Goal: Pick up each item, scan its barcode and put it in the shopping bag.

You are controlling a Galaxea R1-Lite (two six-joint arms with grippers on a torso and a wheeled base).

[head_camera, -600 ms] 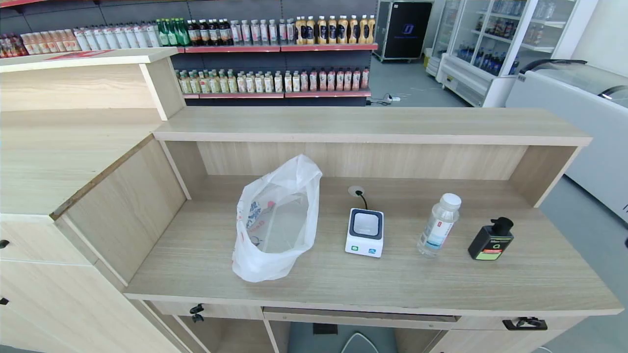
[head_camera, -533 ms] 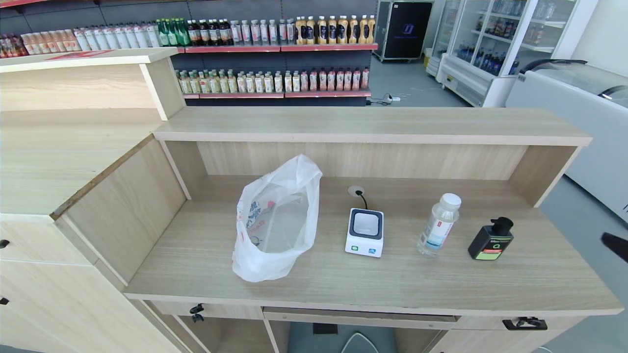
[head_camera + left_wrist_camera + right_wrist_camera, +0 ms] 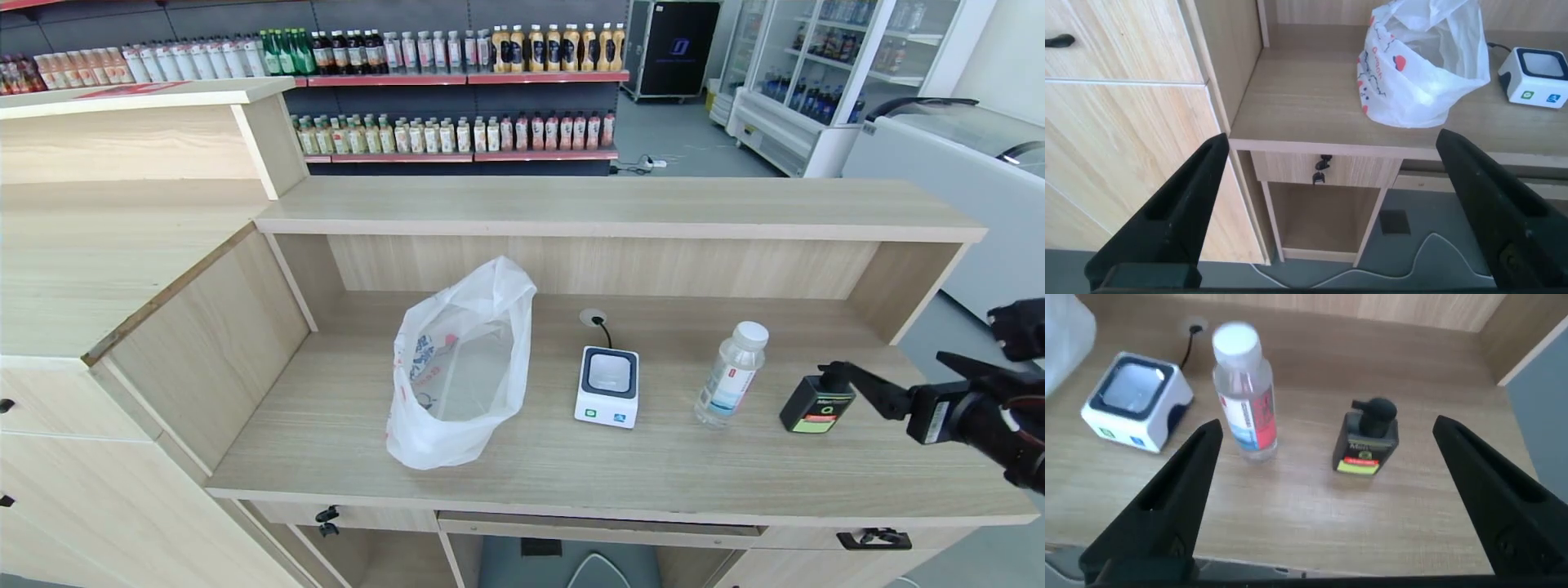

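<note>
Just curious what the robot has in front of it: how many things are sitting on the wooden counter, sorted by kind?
Clear water bottle: 1
Black pump bottle: 1
Barcode scanner: 1
White plastic shopping bag: 1
Total: 4

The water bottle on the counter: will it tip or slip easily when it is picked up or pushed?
The water bottle stands upright, tall and narrow, so a push near its white cap would probably tip it. Its round body would likely roll once down. The clear plastic looks smooth, so it may slip in a loose grip.
</note>
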